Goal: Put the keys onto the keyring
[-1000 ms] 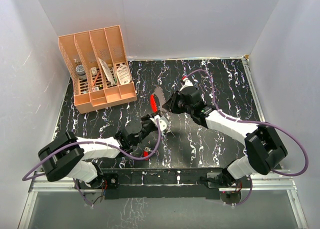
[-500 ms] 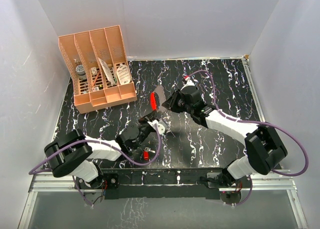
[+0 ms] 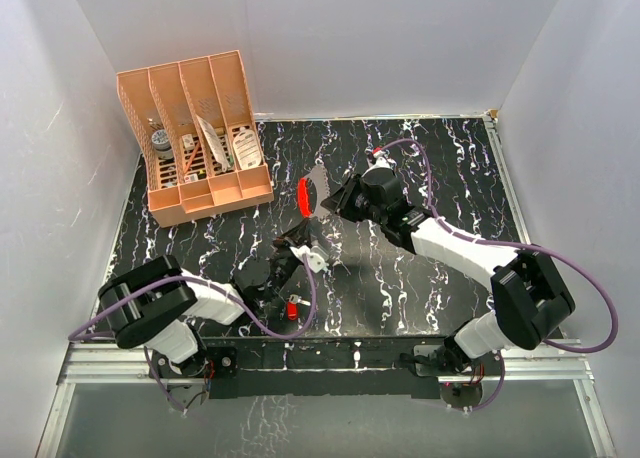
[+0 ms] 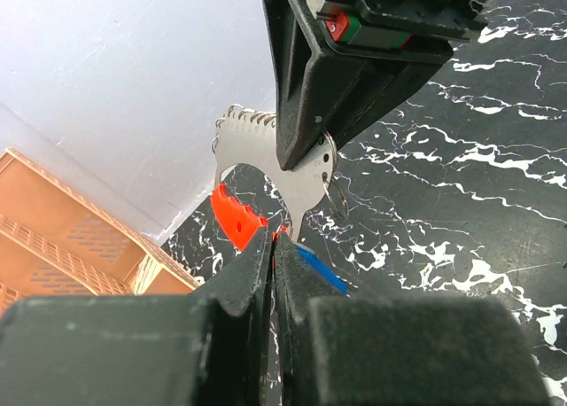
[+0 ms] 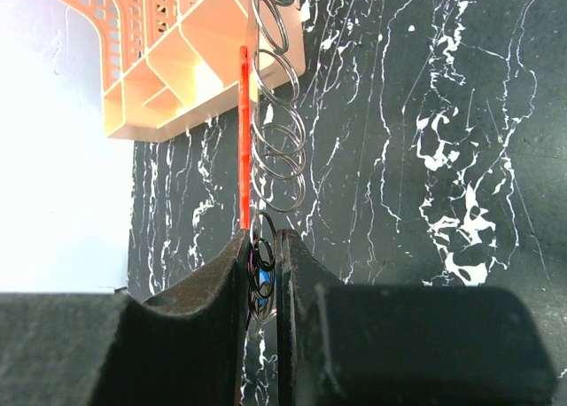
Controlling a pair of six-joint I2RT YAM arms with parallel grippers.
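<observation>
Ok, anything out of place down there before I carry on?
The red-headed key lies loose on the table beside the left arm, apart from the keyring held up by the right gripper. Nothing looks damaged.

black white-veined tabletop (image 3: 180,243), plain white walls (image 3: 400,38), orange file organiser (image 3: 215,196) in far-left corner

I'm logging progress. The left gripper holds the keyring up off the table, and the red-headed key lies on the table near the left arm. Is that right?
No, it is the right gripper that holds the keyring up; the right wrist view shows its fingers pinched on it. The red-headed key does lie on the table near the left arm.
</observation>
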